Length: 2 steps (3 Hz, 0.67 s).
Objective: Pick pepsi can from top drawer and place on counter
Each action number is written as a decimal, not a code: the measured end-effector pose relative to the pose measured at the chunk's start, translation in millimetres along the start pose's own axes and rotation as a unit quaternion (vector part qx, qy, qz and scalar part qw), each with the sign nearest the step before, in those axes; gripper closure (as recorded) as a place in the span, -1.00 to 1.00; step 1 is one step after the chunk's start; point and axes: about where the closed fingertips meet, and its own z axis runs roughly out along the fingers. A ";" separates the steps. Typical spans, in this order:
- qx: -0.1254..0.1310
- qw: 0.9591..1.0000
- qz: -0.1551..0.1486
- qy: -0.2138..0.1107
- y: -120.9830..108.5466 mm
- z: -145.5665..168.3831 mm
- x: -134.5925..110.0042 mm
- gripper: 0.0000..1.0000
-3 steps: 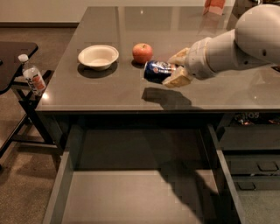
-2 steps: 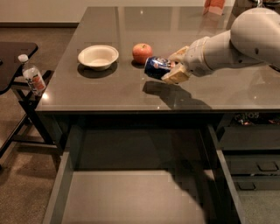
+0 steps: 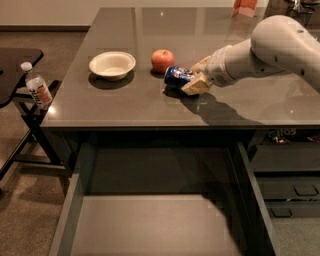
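Note:
The pepsi can (image 3: 176,76), dark blue with red-and-white marks, lies on its side low over the counter (image 3: 125,107), just right of a red apple. My gripper (image 3: 196,76) reaches in from the right on a white arm, and its tan fingers (image 3: 196,86) are closed around the can's right end. Whether the can touches the counter I cannot tell. The top drawer (image 3: 150,225) is pulled open below the counter's front edge, and its flat grey bottom holds nothing visible.
A red apple (image 3: 162,60) and a white bowl (image 3: 112,65) sit on the counter left of the can. A clear plastic bottle (image 3: 36,87) stands beside a dark side table at the left. Narrower dark drawers (image 3: 290,185) are at the right. An orange-red object (image 3: 245,7) sits at the counter's far edge.
My gripper has carried the can a little farther back over the counter and lower, closer to the apple. The arm's shadow has shifted with it.

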 end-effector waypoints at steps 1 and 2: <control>0.000 1.000 0.001 0.000 0.0 0.3 0.3 0.62; 0.000 1.000 0.001 0.000 0.0 0.3 0.3 0.16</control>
